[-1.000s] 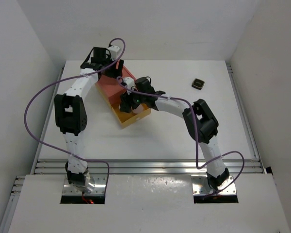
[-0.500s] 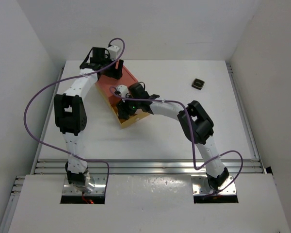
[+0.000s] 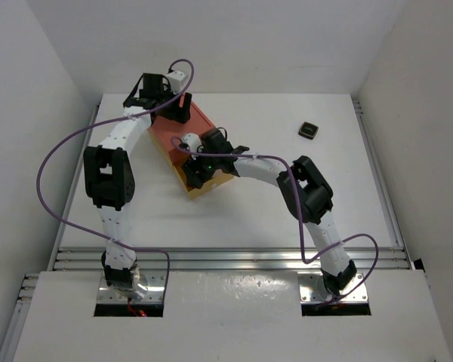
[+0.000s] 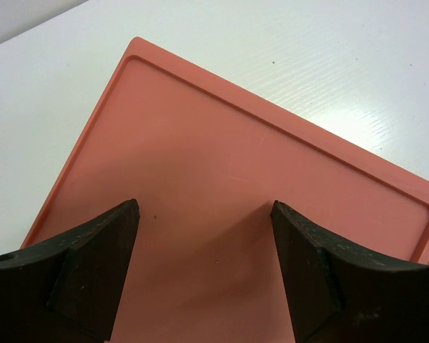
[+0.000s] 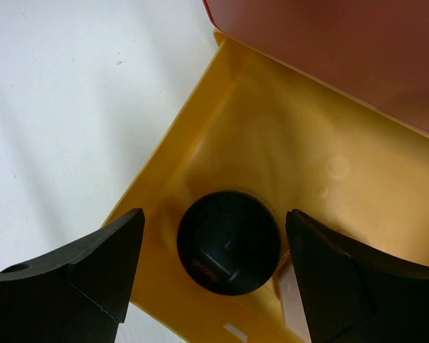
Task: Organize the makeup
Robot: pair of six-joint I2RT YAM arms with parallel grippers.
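Two pairs of jaws are mine, and both stand spread with nothing pinched between them. My left jaws hang over the far end of the orange-red box (image 4: pixel 236 171), their dark fingers (image 4: pixel 86 279) wide apart above its flat top with the raised rim. From the left wrist I see only that plain lid between them, and I cannot tell whether the tips touch it. In the top view my left arm runs up the left side of the white surface (image 3: pixel 287 219) and bends in over the box's far corner. My right arm reaches in from the right, and my right jaws are over the yellow drawer (image 5: pixel 293 136), which stands out of the box's near end toward the front of the surface. Between my right fingers (image 5: pixel 343 286) lies the black round compact (image 5: pixel 229 243), flat on the drawer's floor, close to the drawer's front wall and near one corner. The gap between those fingers is wider than the compact, with yellow floor plainly showing on its left side, so I am not clamped on it. The box's orange-red edge crosses the top right of that wrist view, above the drawer. The black square compact (image 3: pixel 309 130) sits by itself on the surface, well apart from the box, out toward the far right corner.
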